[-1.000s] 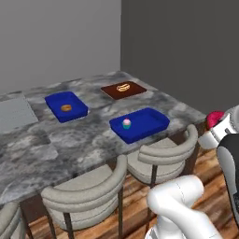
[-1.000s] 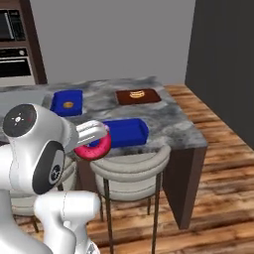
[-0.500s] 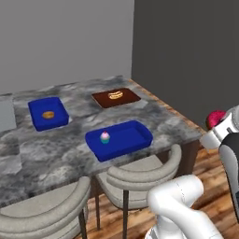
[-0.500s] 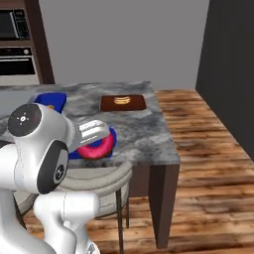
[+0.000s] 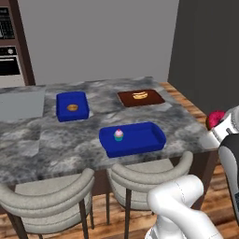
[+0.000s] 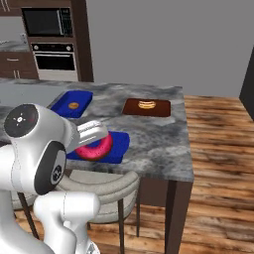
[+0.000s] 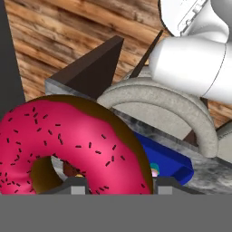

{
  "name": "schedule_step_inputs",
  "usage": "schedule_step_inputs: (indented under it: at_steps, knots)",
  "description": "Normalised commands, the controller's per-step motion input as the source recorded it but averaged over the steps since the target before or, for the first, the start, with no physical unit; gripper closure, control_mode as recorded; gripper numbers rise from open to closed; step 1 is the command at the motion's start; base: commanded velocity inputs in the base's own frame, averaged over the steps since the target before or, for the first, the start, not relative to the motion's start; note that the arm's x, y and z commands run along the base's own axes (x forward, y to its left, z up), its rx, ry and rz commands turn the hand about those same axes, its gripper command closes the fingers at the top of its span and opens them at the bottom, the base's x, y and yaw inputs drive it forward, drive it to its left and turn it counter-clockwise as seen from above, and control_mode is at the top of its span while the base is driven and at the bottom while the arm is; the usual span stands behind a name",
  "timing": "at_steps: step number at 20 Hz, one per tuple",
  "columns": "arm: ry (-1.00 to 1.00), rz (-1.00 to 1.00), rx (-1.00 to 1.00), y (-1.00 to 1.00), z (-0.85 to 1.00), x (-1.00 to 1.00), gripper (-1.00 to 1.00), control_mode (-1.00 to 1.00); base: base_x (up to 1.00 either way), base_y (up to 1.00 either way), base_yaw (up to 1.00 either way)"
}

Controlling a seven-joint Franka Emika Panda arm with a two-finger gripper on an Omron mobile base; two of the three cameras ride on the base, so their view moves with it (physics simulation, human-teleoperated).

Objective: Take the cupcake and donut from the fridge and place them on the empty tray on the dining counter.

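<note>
Grey chairs before dining counter

Between the jaws, the donut is glossy pink-red with dark sprinkles over a brown body; beyond it lies a deep blue tray on a grey-white marbled counter

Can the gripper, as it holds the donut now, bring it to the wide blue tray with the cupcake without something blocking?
Probably yes. The gripper holds the donut above the chairs, beside the tray. The tray's right part, beside the cupcake, lies bare, and nothing stands between.
</note>
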Motion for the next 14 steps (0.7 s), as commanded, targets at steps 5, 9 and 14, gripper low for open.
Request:
schedule_step_inputs:
  at_steps: [5,9,14]
  knots:
    - [0.0,0.0,0.0,0.0,0.0,0.0,1.0,1.0,0.32,0.03,0.02]
    - [0.0,0.0,0.0,0.0,0.0,0.0,1.0,1.0,0.0,0.0,0.0]
    - [0.05,0.02,0.0,0.0,-0.04,0.71,1.0,-1.0,0.0,0.0,0.0]
